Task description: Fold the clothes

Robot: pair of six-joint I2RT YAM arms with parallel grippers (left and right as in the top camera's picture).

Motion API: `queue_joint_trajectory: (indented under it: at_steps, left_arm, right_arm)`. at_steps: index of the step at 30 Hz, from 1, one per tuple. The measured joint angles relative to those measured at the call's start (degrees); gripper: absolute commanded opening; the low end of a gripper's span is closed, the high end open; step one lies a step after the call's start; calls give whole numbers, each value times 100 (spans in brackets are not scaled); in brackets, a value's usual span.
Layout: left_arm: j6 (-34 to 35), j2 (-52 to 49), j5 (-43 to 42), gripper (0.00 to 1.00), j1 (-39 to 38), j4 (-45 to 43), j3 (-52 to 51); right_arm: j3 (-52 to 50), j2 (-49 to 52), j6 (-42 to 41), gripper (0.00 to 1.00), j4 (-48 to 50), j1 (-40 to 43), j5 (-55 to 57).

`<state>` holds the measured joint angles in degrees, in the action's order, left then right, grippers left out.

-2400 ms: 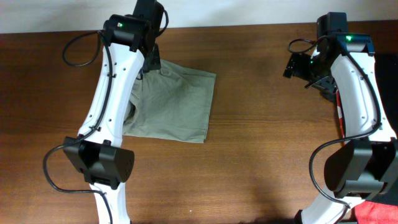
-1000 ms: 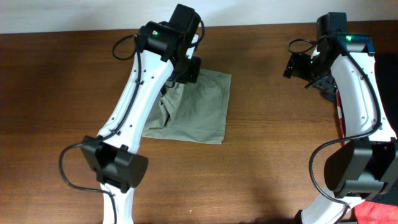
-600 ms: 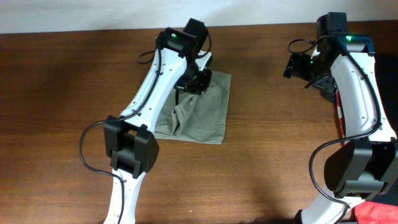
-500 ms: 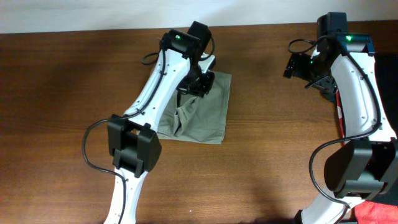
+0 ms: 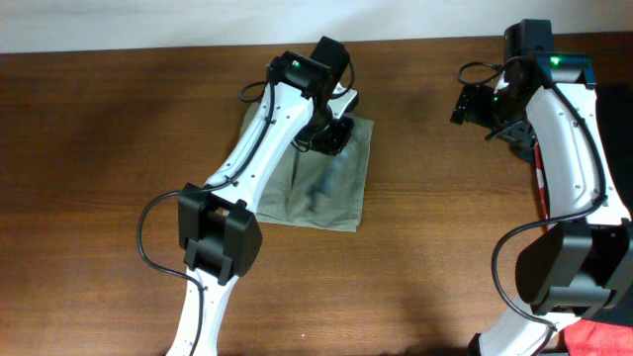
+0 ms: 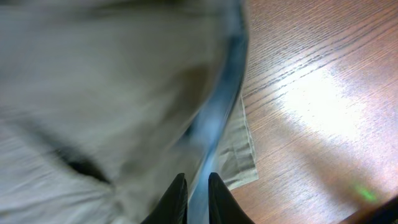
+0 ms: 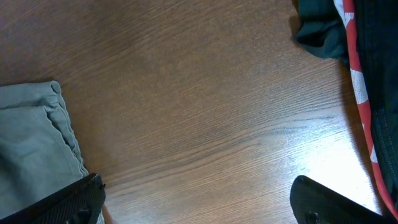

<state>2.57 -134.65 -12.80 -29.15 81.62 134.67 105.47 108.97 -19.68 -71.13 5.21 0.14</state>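
Note:
The khaki shorts lie folded on the wooden table, left of centre in the overhead view. My left gripper sits over their far right corner. In the left wrist view its gripper is just opening, letting go of a blurred edge of the shorts, with the lower layer's corner flat on the wood beside it. My right gripper hovers at the far right, apart from the shorts. In the right wrist view it is open and empty, and the shorts' edge shows at the left.
A dark garment and a red-and-white cloth lie at the table's right edge, by the right arm. Another red cloth shows at the bottom right corner. A white wall runs along the table's far edge.
My left gripper has carried the shorts' left side up and over to the right, so the shorts are now narrower and doubled over. The right arm has not moved.

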Motion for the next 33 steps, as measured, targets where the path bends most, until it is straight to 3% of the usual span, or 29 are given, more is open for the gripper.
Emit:
queue_joint_trajectory:
  at_steps: [4,6,7,10,12,14,21,28,33]
  left_arm:
    - [0,0,-28,12,0,-7,0]
    - [0,0,-35,20,0,-7,0]
    - [-4,0,-35,26,0,-7,0]
    - [-13,0,-48,67,2,-7,0]
    - [-26,0,-26,78,24,-7,0]
    - [-24,0,-7,99,101,-37,0]
    - [-17,0,476,99,693,-127,0]
    - [-17,0,1659,99,1344,59,-9]
    - [-17,4,1799,99,1762,-463,-632]
  right_arm:
    - [0,0,0,99,0,0,0]
    - [0,0,2,99,0,0,0]
    - [0,0,2,99,0,0,0]
    - [0,0,0,99,0,0,-2]
    - [0,0,0,98,0,0,0]
    - [0,0,2,99,0,0,0]
    - [0,0,0,99,0,0,0]
    - [0,0,0,99,0,0,0]
    - [0,0,4,99,0,0,0]
